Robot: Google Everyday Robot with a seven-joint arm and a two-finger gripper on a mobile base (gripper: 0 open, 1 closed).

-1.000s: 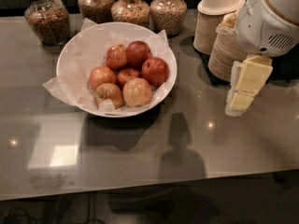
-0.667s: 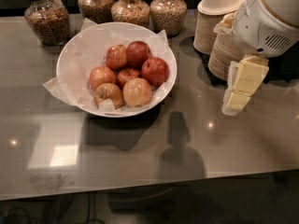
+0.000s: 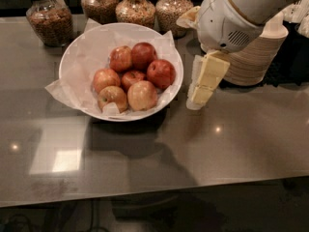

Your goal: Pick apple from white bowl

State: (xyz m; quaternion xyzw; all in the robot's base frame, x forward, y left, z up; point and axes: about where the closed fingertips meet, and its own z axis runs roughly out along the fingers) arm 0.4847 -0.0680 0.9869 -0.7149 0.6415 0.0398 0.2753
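Pale apple [image 3: 142, 94] lies at the front of the white bowl [image 3: 71, 57], near the table's [image 3: 241, 139] back edge, among redder apples [image 3: 144, 54]. Gripper [image 3: 197, 99] hangs just beside the bowl's right rim. It's open and empty.

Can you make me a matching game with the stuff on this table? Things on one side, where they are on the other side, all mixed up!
Things
1. pale yellowish apple with a pink blush
2. cream-coloured robot gripper
3. stack of beige disposable bowls
4. glass jar of brown grains

Places
A. back left corner of the grey table
B. hanging just right of the wide white paper-lined bowl
C. inside that bowl, at the front
D. far right, behind the robot arm

Pairs: 1-C, 2-B, 3-D, 4-A
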